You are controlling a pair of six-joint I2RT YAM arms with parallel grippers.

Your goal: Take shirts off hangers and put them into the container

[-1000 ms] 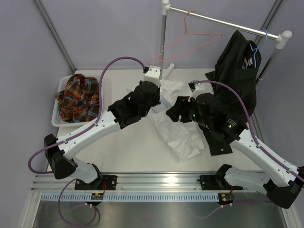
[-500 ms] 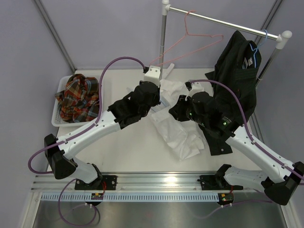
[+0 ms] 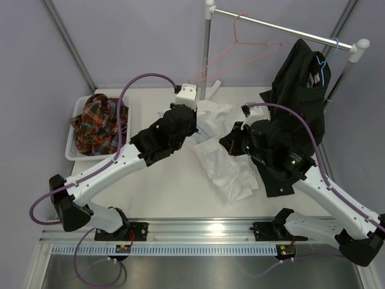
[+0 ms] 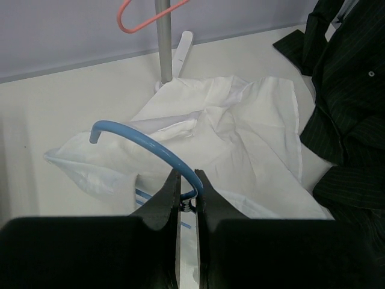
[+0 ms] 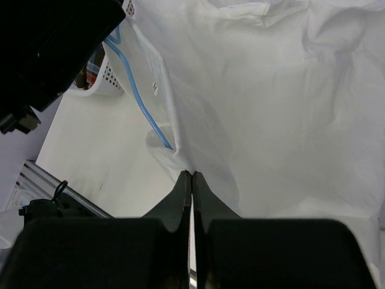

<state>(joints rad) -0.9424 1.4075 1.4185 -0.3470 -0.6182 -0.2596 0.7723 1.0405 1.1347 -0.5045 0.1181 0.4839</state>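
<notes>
White shirt [image 3: 225, 165] pinched in right gripper [image 5: 192, 174], blue hanger [image 4: 144, 141] in left gripper [image 4: 186, 188].

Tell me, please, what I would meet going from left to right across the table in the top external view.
The container, holding the plaid shirt → the white shirt lying mid-table → the black shirt at the right.
</notes>
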